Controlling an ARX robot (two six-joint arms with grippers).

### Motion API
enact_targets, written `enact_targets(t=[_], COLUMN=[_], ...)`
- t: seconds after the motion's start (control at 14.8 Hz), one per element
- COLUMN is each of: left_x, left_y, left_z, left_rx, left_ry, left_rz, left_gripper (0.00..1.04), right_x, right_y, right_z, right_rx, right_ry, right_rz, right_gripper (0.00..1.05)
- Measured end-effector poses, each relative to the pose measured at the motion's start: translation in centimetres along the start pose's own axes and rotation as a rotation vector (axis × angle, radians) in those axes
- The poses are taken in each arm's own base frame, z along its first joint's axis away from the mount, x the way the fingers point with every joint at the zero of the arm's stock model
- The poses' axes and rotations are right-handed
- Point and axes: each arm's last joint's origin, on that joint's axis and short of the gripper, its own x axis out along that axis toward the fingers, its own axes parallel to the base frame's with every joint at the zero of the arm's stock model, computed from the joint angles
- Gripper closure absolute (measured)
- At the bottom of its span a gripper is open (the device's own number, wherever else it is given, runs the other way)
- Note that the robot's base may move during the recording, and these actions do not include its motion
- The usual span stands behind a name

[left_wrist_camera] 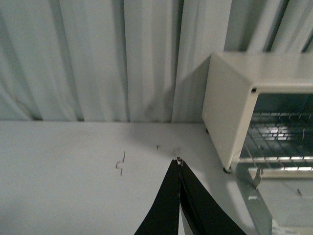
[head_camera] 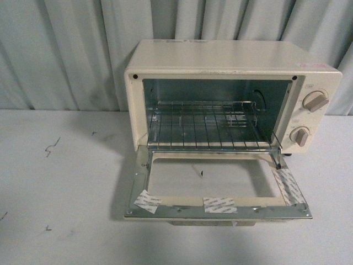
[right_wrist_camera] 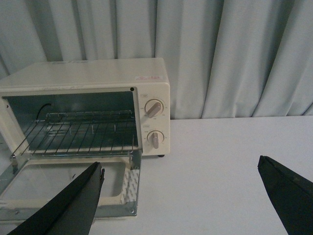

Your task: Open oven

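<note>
The cream-white oven [head_camera: 220, 58] stands on the table with its glass door [head_camera: 218, 185] folded down flat toward me. The wire rack [head_camera: 207, 127] shows inside, and two round beige knobs [head_camera: 315, 101] sit on its right panel. Neither gripper shows in the front view. My left gripper [left_wrist_camera: 180, 164] is shut and empty, over the table to the left of the oven [left_wrist_camera: 230, 107]. My right gripper [right_wrist_camera: 181, 169] is wide open and empty, over the table to the right of the oven [right_wrist_camera: 88, 73] and its lowered door [right_wrist_camera: 68, 183].
A pale pleated curtain [head_camera: 66, 49] hangs behind the table. Small dark scuff marks [head_camera: 52, 146] lie on the white tabletop left of the oven. Strips of tape [head_camera: 148, 200] stick to the door's inner frame.
</note>
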Motion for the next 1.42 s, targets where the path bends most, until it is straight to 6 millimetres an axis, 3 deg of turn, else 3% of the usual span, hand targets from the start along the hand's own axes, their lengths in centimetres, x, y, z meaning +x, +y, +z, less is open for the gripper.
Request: enact_targets(t=[0.47, 1.42], left_x=[-3.1, -5.5], left_y=[2.8, 2.6], left_z=[2.7, 2.8], left_rx=[0.0, 0.001], left_ry=[-0.033, -0.005], left_rz=[0.028, -0.002], left_gripper=[1.03, 1.03], right_x=[0.0, 0.0], right_y=[0.0, 0.0], right_z=[0.0, 0.0], right_rx=[0.0, 0.0], right_ry=[0.0, 0.0], right_rz=[0.0, 0.0], right_gripper=[0.06, 0.06])
